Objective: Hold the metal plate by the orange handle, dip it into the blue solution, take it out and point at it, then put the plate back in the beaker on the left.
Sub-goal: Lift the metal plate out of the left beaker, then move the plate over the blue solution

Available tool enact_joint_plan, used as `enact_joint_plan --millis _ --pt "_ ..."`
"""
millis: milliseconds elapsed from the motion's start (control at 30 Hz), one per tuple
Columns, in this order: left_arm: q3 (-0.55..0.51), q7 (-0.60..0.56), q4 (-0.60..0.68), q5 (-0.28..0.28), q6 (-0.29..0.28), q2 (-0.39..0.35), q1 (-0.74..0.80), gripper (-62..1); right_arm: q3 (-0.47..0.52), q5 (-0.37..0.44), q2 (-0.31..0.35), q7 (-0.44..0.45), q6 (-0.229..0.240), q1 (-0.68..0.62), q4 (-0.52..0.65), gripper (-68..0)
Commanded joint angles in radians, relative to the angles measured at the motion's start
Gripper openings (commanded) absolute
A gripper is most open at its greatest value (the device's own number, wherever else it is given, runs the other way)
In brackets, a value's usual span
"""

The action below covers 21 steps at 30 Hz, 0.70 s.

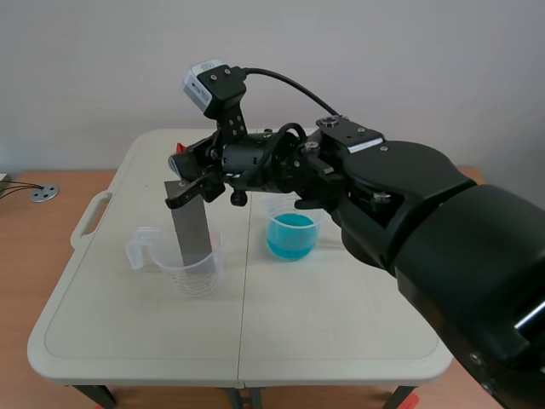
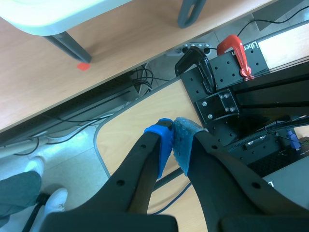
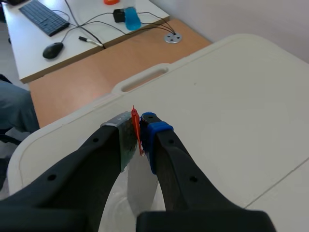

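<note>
The right arm's gripper [image 3: 141, 126] is clamped tight on the thin orange handle [image 3: 135, 121] of a flat grey metal plate [image 1: 191, 228], the handle pinched between its two pads. The arm reaches in from the right across the white folding surface [image 1: 341, 324]. The plate hangs nearly upright from the gripper, its lower end down inside the clear plastic measuring beaker [image 1: 194, 271] on the left. The small clear beaker of blue solution [image 1: 291, 236] stands near it to the right, apart from both the plate and the plastic beaker. The left arm's gripper [image 2: 175, 140] is held off the surface over a wooden desk edge and the floor, its blue dotted pads pressed together with nothing between them.
</note>
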Motion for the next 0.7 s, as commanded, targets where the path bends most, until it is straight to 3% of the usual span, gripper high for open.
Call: enact_joint_plan --millis 0,267,667 --pt "-0.001 -0.007 0.010 0.000 -0.003 0.002 0.003 -59.4 -0.006 0.011 -0.005 0.044 0.026 0.021 0.015 -66.0" --pt "-0.001 -0.007 0.010 0.000 -0.003 0.002 0.003 -59.4 -0.005 0.011 -0.002 0.106 0.125 -0.008 0.024 -66.0" --pt "-0.001 -0.006 0.010 0.000 -0.003 0.002 0.003 -59.4 -0.005 0.008 0.025 0.124 0.130 -0.042 0.097 -66.0"
